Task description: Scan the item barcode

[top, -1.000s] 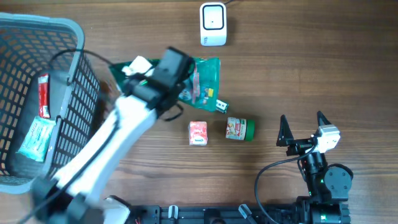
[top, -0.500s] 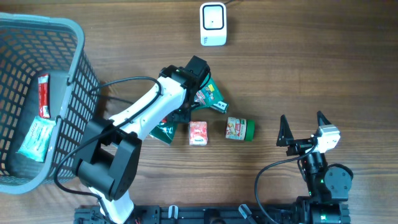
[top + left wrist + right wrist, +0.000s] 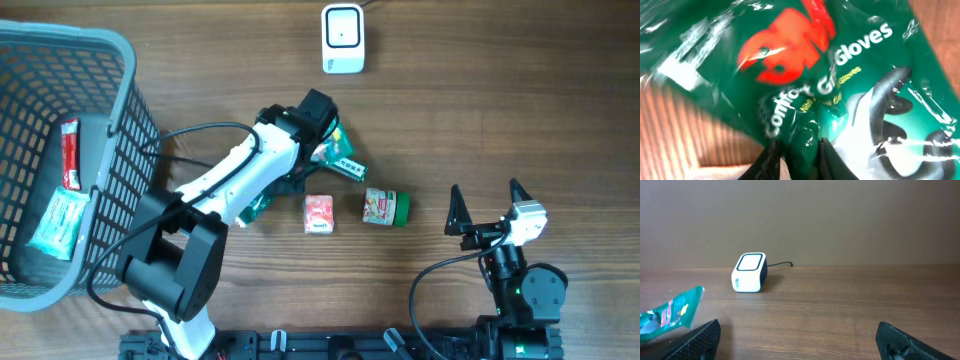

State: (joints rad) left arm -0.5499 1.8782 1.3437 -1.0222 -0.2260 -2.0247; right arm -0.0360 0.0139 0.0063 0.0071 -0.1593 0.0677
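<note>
Item 1, left gripper (image 3: pixel 795 152): fingers drawn close, starting to open and let go of the glove packet (image 3: pixel 805 45), as far as my wrist view shows. Item 2, the glove packet: green, glossy film, crumpled, lying near the centre of the tabletop (image 3: pixel 500 100) with part of it under the arm; I cannot find its barcode from any view. Risk, in my judgement: the slick film could slide out of a small pinch on any new lift, and the creases could hide or bend the code, so the scan fails. Item 3, small red-and-white carton (image 3: pixel 318 214), at 6 o'clock of the packet, near; a trailing corner could drag it. Item 4, green-capped jar (image 3: pixel 385 207), on its side at 4 o'clock, liable to roll if nudged. Item 5, scanner (image 3: pixel 342 38), at 12 o'clock, bare wood between. Item 6, basket (image 3: pixel 110 170), at 9 o'clock, holding two packets. Item 7, right gripper (image 3: pixel 486 195), at 4 o'clock, spread wide, empty, well apart.
</note>
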